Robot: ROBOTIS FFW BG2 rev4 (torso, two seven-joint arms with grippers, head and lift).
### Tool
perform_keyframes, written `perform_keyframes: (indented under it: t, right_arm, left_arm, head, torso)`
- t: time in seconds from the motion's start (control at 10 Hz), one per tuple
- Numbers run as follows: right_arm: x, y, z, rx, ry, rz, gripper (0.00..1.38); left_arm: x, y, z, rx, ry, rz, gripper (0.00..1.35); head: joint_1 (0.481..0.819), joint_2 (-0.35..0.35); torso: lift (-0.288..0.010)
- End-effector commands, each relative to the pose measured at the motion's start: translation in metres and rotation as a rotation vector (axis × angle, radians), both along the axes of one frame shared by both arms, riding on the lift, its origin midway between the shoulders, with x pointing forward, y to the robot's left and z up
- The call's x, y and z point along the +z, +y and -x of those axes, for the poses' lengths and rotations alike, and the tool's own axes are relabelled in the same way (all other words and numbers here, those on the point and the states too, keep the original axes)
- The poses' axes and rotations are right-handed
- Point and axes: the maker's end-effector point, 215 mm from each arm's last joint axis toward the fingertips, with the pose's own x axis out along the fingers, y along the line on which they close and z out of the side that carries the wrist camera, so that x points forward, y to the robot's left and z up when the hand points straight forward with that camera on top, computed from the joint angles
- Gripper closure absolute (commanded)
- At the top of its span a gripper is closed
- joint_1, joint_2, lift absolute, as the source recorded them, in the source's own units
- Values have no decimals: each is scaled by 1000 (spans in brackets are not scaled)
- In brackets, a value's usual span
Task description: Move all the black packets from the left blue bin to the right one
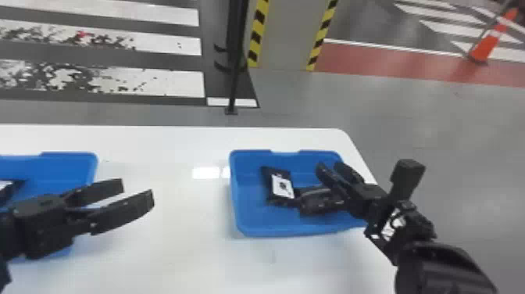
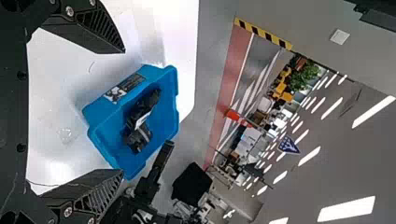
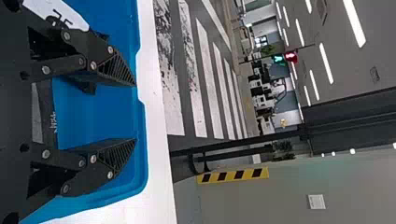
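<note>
In the head view my left gripper [image 1: 136, 189] is open over the table just right of the left blue bin [image 1: 70, 168], where part of a black packet [image 1: 8, 191] is visible. My right gripper [image 1: 329, 166] stands open above the right blue bin [image 1: 250, 228]; beneath and beside it lie black packets [image 1: 278, 185], one with a white label. The left wrist view has the left gripper [image 2: 123, 112] with fingers apart, and farther off the right bin [image 2: 100, 109] holding dark packets [image 2: 140, 119]. In the right wrist view the right gripper [image 3: 135, 112] has nothing between its fingertips.
Both bins are on a white table [image 1: 187, 242], its far right corner just past the right bin. Behind it stand a thin black post [image 1: 233, 90] and a column with yellow-black striped edges [image 1: 287, 35]. An orange cone [image 1: 486, 43] is on the floor at far right.
</note>
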Motion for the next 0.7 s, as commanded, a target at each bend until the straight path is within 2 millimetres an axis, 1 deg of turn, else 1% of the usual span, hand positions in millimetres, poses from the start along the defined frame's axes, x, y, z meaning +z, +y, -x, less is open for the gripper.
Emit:
perform_keyframes:
  t: [0.0, 0.1, 0.3, 0.5, 0.6]
  right_arm:
    - [16, 8, 28, 4, -34, 73, 102]
    - [26, 17, 54, 1, -51, 109, 107]
    - [41, 41, 97, 14, -94, 118, 107]
    - [56, 59, 131, 14, -120, 118, 108]
    - [57, 65, 143, 15, -120, 116, 108]
  left_arm:
    - [0, 17, -8, 45, -16, -21, 139]
    - [-5, 36, -14, 92, -12, -49, 140]
    - [-16, 71, -19, 166, 4, -104, 142]
    - [-20, 115, -32, 268, 1, -182, 142]
    - [-24, 141, -39, 325, 11, -232, 142]
  head:
    - [695, -249]
    - [695, -237]
    - [695, -200]
    - [695, -128]
    - [695, -86]
  torso:
    - [-154]
    - [-154]
    - [-154]
    - [-154]
    - [-154]
